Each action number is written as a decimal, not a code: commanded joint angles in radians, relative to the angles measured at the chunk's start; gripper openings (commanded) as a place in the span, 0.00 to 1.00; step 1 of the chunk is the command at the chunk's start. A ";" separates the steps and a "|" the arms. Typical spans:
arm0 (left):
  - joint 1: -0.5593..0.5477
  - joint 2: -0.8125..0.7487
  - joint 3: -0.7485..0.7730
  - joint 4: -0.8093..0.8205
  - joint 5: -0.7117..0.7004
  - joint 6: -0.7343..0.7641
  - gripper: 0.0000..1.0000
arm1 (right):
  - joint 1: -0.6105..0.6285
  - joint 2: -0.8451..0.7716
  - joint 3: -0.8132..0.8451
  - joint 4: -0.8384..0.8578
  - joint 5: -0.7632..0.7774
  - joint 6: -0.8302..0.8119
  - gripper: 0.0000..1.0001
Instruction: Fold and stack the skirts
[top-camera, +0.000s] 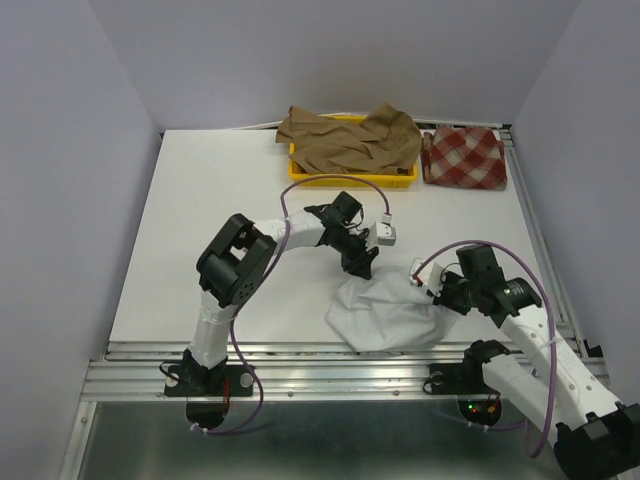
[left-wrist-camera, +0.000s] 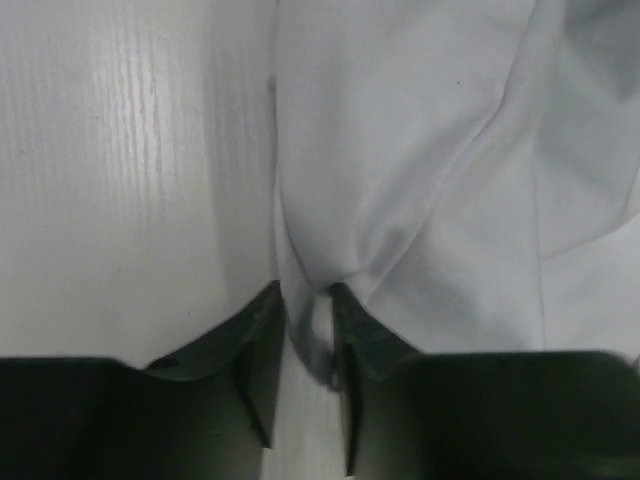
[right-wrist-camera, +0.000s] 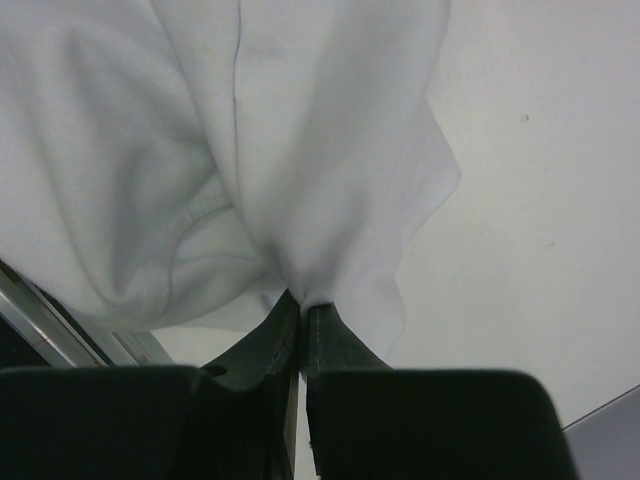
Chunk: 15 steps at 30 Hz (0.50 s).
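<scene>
The white skirt (top-camera: 385, 315) lies crumpled at the table's near middle. My left gripper (top-camera: 362, 262) presses down at its far left corner. In the left wrist view the left gripper (left-wrist-camera: 305, 290) stands narrowly open, with a fold of the white skirt (left-wrist-camera: 430, 150) in the gap between its fingers. My right gripper (top-camera: 428, 283) is at the skirt's right edge; the right wrist view shows the gripper (right-wrist-camera: 303, 300) shut on a pinch of the white skirt (right-wrist-camera: 300, 120). The tan-brown skirt (top-camera: 350, 140) is heaped at the back. The red-and-beige checked skirt (top-camera: 463, 157) lies folded at the back right.
A yellow tray (top-camera: 340, 176) holds the tan-brown skirt at the back centre. The table's metal front rail (top-camera: 320, 352) runs just below the white skirt. White walls close in the left, back and right sides.
</scene>
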<state>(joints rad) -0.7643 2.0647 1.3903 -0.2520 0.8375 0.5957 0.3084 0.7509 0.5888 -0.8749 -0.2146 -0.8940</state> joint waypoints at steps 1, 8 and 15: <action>0.000 -0.052 0.032 -0.006 -0.015 -0.048 0.21 | 0.005 -0.012 -0.015 0.060 0.032 -0.029 0.01; 0.080 -0.343 -0.053 -0.200 0.048 0.015 0.00 | 0.005 0.100 0.003 0.203 0.027 -0.052 0.01; 0.124 -0.500 -0.165 -0.366 0.123 0.035 0.00 | 0.005 0.359 0.120 0.335 -0.032 0.002 0.02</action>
<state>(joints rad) -0.6598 1.5967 1.2835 -0.5045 0.8749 0.6247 0.3092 1.0233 0.6060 -0.6655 -0.2188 -0.9257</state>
